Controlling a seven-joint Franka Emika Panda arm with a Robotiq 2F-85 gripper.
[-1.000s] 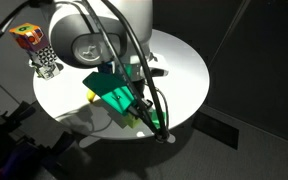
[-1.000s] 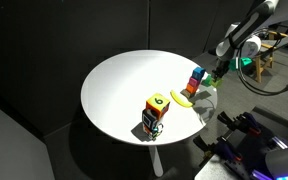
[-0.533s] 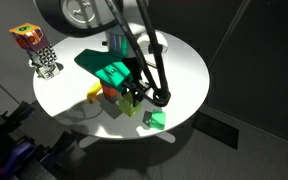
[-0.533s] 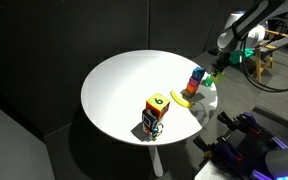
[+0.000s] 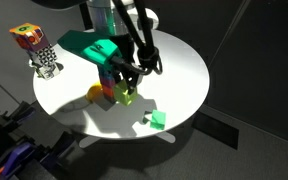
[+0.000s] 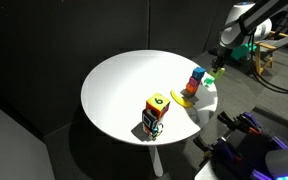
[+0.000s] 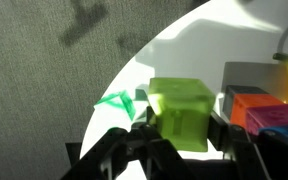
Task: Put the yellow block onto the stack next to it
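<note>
My hand point(image 7: 179, 138) is clamped on the block point(image 7: 179, 110); I need height above the stack point(image 7: 256, 108) at 3 o'clock, edges squared before lowering.

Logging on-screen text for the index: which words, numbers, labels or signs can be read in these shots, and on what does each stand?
"6": a dark mark on the yellow top of the patterned cube seems to read so, but it is too small to be sure.
On the yellow block: no print shows.
On the stack: nothing readable at this size.
</note>
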